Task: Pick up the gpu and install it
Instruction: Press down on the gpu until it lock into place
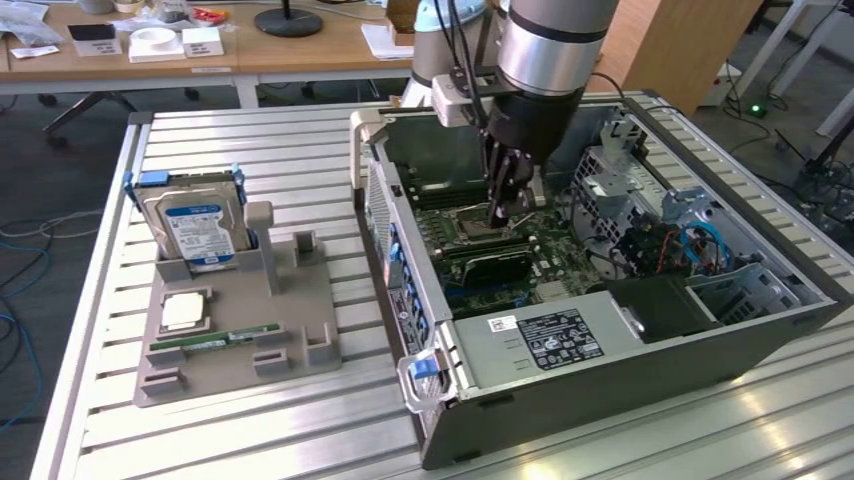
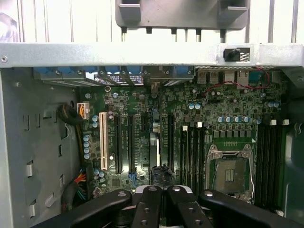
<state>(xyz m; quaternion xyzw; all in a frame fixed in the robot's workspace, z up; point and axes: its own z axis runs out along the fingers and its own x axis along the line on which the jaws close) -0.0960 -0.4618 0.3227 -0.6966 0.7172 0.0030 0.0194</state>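
Care is advised with the gpu [image 2: 156,149], seen edge-on among the motherboard [image 2: 228,109] slots just beneath the closed jaws: it is judged light, stiff and fragile, best held by its top edge.

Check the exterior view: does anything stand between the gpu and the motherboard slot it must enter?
Nothing visible does. The gpu stands on edge directly under the gripper, down at the motherboard slots, with no cable or part between them.
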